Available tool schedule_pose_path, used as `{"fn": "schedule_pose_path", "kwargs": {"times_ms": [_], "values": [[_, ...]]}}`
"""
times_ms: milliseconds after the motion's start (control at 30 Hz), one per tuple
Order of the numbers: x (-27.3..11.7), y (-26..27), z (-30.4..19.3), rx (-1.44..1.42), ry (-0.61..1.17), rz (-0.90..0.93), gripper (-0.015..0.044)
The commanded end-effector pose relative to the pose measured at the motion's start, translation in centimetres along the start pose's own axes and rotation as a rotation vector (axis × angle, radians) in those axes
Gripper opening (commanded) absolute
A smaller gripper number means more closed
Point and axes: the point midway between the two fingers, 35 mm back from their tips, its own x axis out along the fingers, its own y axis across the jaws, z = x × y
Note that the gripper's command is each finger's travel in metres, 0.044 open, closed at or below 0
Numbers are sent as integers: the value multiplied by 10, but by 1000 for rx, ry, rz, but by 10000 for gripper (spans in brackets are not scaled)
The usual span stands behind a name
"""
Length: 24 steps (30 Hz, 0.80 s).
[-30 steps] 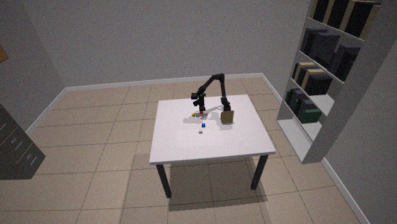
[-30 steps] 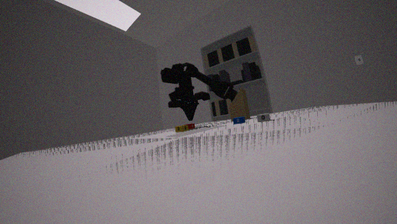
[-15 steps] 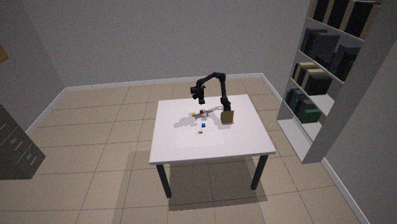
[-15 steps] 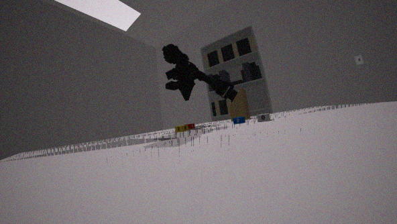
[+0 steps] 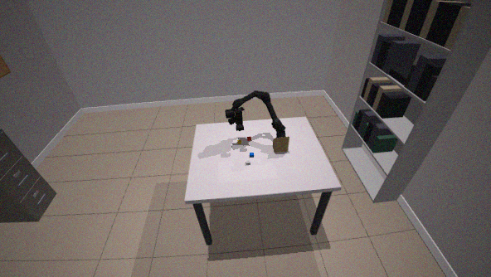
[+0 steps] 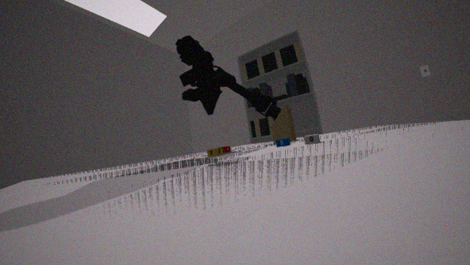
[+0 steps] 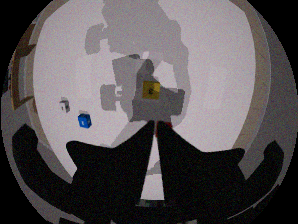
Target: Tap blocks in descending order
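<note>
Four small blocks lie on the white table (image 5: 269,182): a yellow block (image 5: 239,142) (image 6: 214,151) (image 7: 152,90), a red block (image 5: 249,138) (image 6: 226,149) right beside it, a blue block (image 5: 251,154) (image 6: 283,142) (image 7: 84,120) and a grey-white block (image 5: 248,163) (image 6: 312,139) (image 7: 64,104). My gripper (image 5: 240,128) (image 6: 209,111) (image 7: 155,124) is shut and empty. It hangs well above the table, over the yellow and red pair. In the wrist view the yellow block lies just beyond the fingertips, and the fingers hide most of the red block. The digits are too small to read.
The arm's tan base box (image 5: 281,144) (image 6: 283,124) stands on the table right of the blocks. A bookshelf (image 5: 415,83) stands to the right of the table and a grey cabinet (image 5: 17,182) stands on the floor to the left.
</note>
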Motion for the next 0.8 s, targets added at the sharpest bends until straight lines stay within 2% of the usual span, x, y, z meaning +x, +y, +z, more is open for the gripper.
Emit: {"fn": "schedule_pose_path", "kwargs": {"times_ms": [0,167,767], "values": [[9,0,8,12,-6,-4,20],[77,-2,7,13,-7,-8,20],[97,-2,7,13,-7,-9,20]]}}
